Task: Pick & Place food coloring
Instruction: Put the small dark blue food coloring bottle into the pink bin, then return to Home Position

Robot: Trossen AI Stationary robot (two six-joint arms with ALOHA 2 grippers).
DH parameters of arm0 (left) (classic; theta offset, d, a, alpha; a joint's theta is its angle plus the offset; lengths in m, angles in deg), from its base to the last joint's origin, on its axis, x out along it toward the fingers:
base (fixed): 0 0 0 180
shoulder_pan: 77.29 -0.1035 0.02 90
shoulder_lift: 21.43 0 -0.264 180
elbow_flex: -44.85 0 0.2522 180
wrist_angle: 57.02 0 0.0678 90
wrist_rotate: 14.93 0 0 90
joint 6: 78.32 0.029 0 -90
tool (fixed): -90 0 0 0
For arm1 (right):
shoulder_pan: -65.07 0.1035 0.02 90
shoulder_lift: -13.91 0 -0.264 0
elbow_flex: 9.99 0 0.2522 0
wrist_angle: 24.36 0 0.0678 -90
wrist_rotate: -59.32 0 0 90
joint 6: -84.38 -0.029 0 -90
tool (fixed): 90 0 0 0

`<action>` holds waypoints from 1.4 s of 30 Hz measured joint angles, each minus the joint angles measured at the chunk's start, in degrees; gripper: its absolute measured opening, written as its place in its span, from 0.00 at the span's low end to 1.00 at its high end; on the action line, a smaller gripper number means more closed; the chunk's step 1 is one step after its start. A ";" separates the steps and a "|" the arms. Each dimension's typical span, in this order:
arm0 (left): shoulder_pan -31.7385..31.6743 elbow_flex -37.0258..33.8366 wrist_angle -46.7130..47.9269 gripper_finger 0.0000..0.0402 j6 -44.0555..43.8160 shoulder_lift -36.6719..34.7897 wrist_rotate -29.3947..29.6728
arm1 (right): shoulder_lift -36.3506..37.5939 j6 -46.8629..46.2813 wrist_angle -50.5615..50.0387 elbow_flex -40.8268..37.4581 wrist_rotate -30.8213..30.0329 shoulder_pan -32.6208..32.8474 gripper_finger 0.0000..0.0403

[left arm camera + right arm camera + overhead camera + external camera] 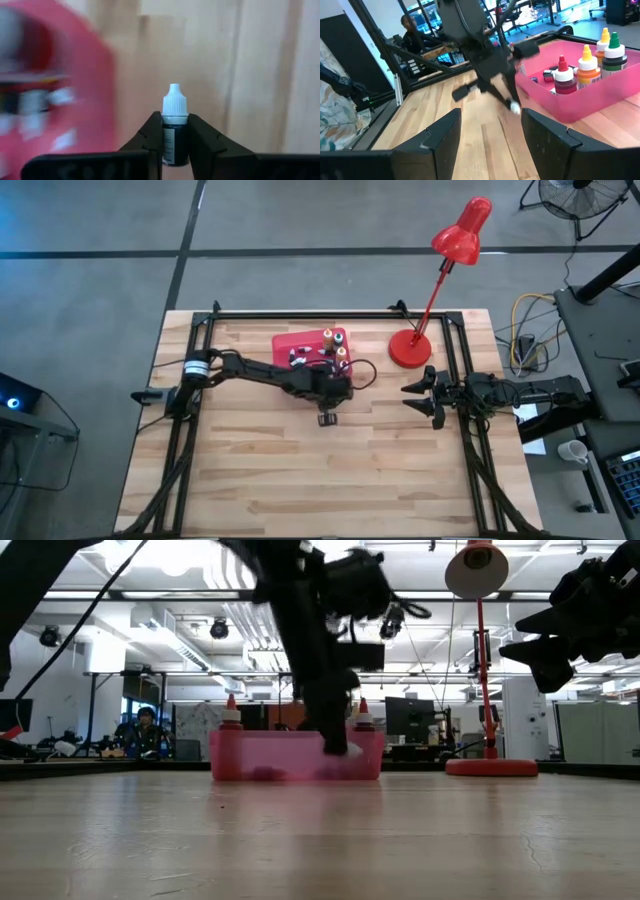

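Here, the left gripper [175,150] is clamped tight on a small dark vial [175,142] of food coloring with a white dropper cap, its two dark fingers [148,137] pressed against either side of the bottle's body while the cap stands clear above them. Seen from overhead, that gripper [328,412] hangs over the bare wooden table [300,480] just beside the near edge of the shallow red tray [290,343], with the left arm stretched across from the table's left side. From the right wrist camera the vial's white tip [514,106] shows at the end of the left arm, close to the tray's pink wall [580,102]. Inside the tray stand taller squeeze bottles: a red-bodied one [564,76], an orange one [588,66], a green-capped dark one [615,54] and a yellow-tipped one [604,41] behind them, with a few tiny vials [546,76] lying on the tray floor. The right gripper [430,397] waits at the right side of the table, near the base of the red desk lamp [408,348], its fingers [440,135] spread apart and empty. A person [146,725] sits in the room beyond the table.
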 joint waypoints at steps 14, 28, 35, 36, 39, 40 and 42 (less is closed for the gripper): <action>-6.01 12.91 28.17 0.22 -6.06 -4.82 24.06 | 0.03 0.00 -0.02 0.00 0.00 0.02 0.50; -3.53 24.30 29.96 0.27 -4.44 -7.76 29.21 | 0.00 0.00 -0.04 0.00 0.00 0.02 0.50; -1.31 21.64 25.27 0.27 -0.17 -14.95 -1.37 | 0.00 0.00 -0.02 0.01 0.01 -0.01 0.50; -1.32 18.53 22.22 0.27 0.07 -16.95 -6.24 | 0.00 0.00 -0.02 0.01 -0.02 -0.02 0.50; -1.66 6.22 9.02 0.27 0.99 -23.91 -14.58 | 0.00 0.00 -0.02 0.00 0.00 0.00 0.50; -1.69 1.71 3.90 0.27 0.34 -26.59 -15.06 | 0.00 0.00 -0.02 0.00 0.00 0.00 0.50; -1.63 -7.02 -6.09 0.27 -1.34 -32.60 -15.60 | 0.02 0.00 -0.02 0.00 0.01 0.00 0.50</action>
